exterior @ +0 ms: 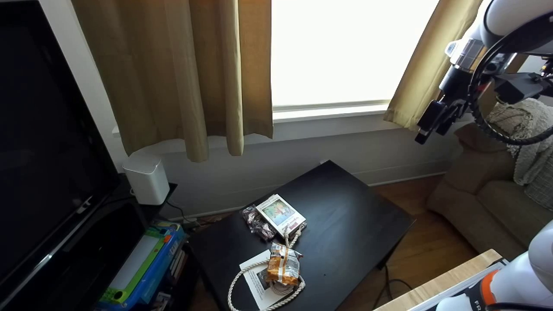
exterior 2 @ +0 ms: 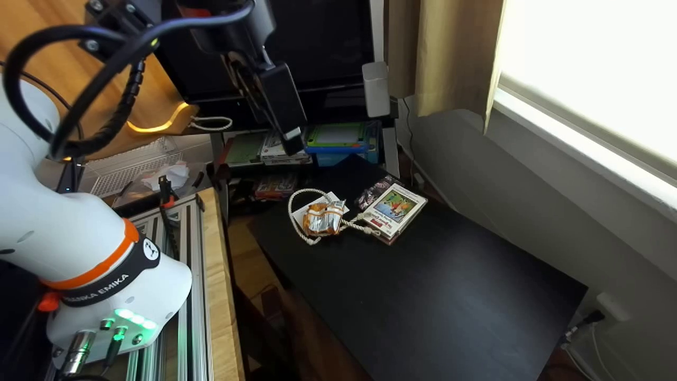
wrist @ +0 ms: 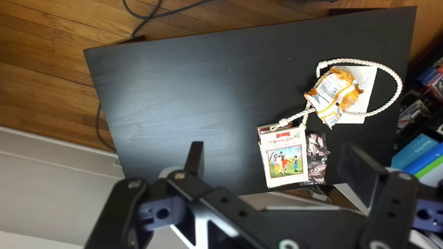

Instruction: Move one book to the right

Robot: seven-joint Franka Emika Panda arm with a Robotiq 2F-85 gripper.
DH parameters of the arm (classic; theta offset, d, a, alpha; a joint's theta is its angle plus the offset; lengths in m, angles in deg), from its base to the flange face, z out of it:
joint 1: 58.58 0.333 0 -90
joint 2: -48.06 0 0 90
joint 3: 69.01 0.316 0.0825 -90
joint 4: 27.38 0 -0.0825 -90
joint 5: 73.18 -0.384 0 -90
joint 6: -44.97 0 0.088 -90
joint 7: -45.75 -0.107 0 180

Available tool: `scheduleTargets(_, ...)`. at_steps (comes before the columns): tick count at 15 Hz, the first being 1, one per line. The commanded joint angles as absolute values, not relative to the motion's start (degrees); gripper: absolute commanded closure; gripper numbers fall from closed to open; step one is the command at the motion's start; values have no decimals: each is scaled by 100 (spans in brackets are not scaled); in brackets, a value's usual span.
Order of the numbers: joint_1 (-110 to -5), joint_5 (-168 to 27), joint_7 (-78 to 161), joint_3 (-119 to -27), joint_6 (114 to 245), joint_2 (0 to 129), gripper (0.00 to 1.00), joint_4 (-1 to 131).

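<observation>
Overall, flat things and crinkled ones share the black table (wrist: 173,103), a rectangular top with a faint wood-like grain and a soft sheen. Near its window-side edge lies the book (wrist: 284,157), a thin flat rectangle with a white border, red lettering and a greenish picture of figures. It rests on top of at least one more, a second book (wrist: 263,129) whose reddish edge sticks out slightly underneath; whether further ones lie below I cannot tell. Just beside it is one clear, wrinkled plastic bag (wrist: 315,159) of pinkish and dark pieces. One pale twisted rope (wrist: 360,62) curves round in a loop, two of its strands reaching the book's edge, and one crumpled orange-and-silver packet (wrist: 334,95), shiny in both exterior views, sits over part of it and over one flat white printed piece (wrist: 367,83). Honey-coloured wooden floorboards (wrist: 52,100) show past the table. Two tan cloth curtains (exterior: 164,77) hang in folds at the window (exterior: 345,52) in an exterior view. As for the gripper (wrist: 277,157), its two dark, blocky fingers (wrist: 195,159) stand wide apart in the wrist view with nothing in their grasp; it hangs well apart from the table and the book, touching neither.
</observation>
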State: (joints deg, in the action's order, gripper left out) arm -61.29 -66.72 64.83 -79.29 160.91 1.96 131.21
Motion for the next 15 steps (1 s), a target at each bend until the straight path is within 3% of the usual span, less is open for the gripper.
scheduleTargets(1, -5885, -7011, 7137, -8501, 15925, 1042, 0, 12662)
scheduleTargets(11, -3936, -9198, 10030, -10473, 15539, 4283, 0, 10686)
scheduleTargets(14, -3685, -10278, 10925, -10552, 14907, 5329, 0, 10053)
scheduleTargets(15, -4688, -10591, 11153, -9512, 14602, 5685, 0, 9867)
